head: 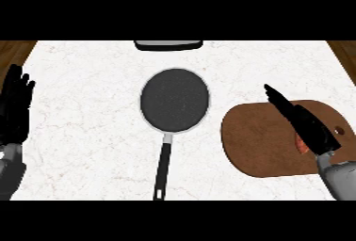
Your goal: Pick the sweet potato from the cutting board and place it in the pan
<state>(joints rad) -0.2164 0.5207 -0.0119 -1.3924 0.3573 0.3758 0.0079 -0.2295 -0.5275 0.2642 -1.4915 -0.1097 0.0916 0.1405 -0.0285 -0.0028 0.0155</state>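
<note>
A single view looks steeply down from head height onto the white marbled table, its far edge at the top of the frame and wooden floor showing at both upper corners. The camera sits near enough that the pan lies at centre and the cutting board at the right, while a dark object is cut by the top edge. The left hand and right hand enter from below.

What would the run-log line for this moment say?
stage: reach | right hand: open, over sweet potato on cutting board | left hand: resting open | pan: empty
</note>
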